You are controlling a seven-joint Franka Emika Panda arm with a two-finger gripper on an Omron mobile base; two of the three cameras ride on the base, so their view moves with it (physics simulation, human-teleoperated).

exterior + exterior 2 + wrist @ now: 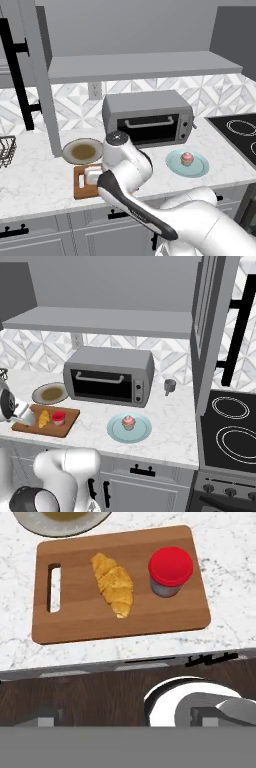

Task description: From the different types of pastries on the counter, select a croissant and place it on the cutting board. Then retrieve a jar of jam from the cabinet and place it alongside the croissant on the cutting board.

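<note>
On the brown cutting board (pixel 75 619) the golden croissant (pixel 114 583) lies in the middle, and the red-lidded jar of jam (pixel 170 571) stands upright just to its right, a small gap between them. My gripper (pixel 125 718) hovers above the board's near side, off the counter (pixel 227 542) edge, open, with nothing between its widely spread fingertips. From the right base view the board (pixel 70 417), croissant (pixel 44 418) and jar (pixel 58 417) sit at the left, with the gripper (pixel 26 416) beside them. The pink cupcake (pixel 128 422) rests on a teal plate (pixel 142 432). The cabinet shelf (pixel 145 65) looks bare.
A grey toaster oven (pixel 147 117) stands behind the board, with a round plate (pixel 75 160) of brown stuff left of it. A wire basket (pixel 6 150) is at the far left, a black stove (pixel 230 426) to the right, and a small cup (pixel 170 386) near the wall.
</note>
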